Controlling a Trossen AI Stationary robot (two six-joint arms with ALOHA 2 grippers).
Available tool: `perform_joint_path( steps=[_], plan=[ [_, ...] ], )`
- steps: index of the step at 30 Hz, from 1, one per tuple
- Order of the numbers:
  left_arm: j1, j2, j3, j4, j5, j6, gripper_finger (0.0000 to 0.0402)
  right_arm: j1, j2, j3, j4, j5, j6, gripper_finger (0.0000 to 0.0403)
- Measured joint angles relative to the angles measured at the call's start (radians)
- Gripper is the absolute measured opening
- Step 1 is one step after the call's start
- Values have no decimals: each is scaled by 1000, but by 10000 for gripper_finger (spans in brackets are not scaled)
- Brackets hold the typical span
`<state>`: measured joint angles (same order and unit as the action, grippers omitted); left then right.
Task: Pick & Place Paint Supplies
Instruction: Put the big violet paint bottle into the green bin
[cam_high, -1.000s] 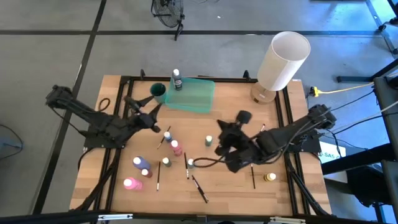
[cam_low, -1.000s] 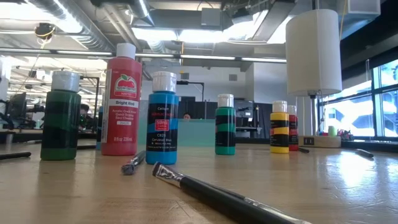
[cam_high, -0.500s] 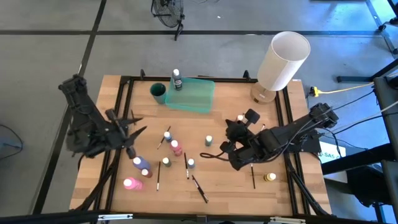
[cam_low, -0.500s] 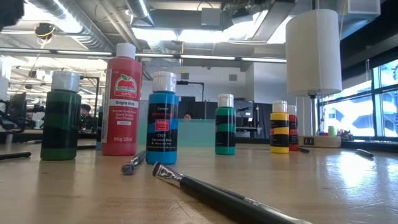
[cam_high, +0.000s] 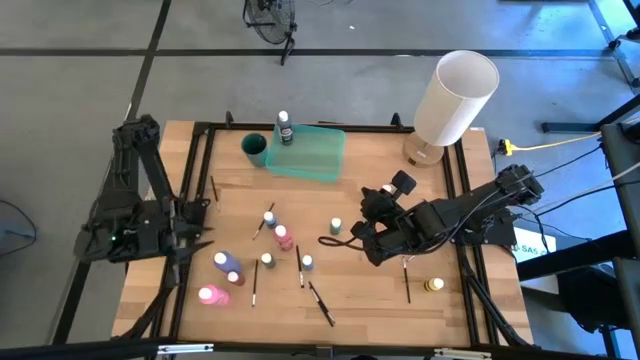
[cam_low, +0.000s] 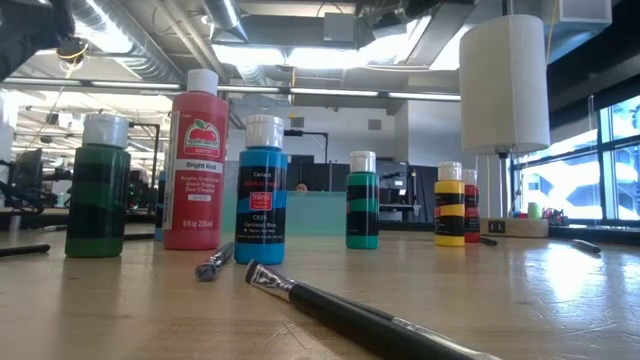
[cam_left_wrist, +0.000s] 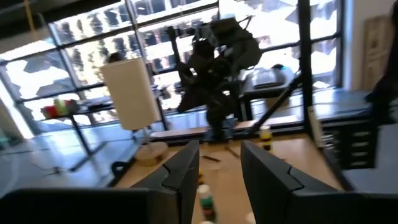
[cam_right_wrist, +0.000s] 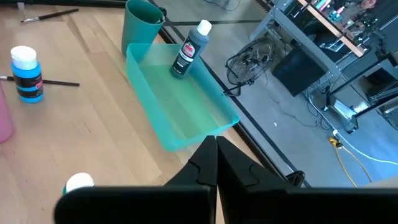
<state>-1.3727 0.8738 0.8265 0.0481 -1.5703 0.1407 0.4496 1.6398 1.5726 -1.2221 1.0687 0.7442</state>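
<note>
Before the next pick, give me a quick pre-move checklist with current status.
1. Tray has room: ok. The green tray holds one dark bottle, the rest of it bare.
2. Right pincer empty: ok, shut, nothing held.
3. Left pincer empty: ok, nothing between its fingers in its wrist view; part open.
4. Supplies reachable: ok. The red bottle and paintbrushes lie mid-table.
5. Lamp clear of the arms: ok.
</note>
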Motion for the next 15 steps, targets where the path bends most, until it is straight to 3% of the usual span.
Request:
perform_joint_path(
  steps=[4, 9, 12, 15],
  plan=[
    [-35, -1, 8, 50, 0, -56, 114, 0, 0, 0, 4, 0, 0, 1],
    [-36, -1, 9, 107, -2, 10, 113, 0, 0, 0, 10, 0, 0, 1],
    [-36, -1, 9, 236, -2, 63, 113, 0, 0, 0, 11, 0, 0, 1],
    [-40, -2, 9, 406, -3, 220, 113, 0, 0, 0, 11, 0, 0, 1]
  ],
)
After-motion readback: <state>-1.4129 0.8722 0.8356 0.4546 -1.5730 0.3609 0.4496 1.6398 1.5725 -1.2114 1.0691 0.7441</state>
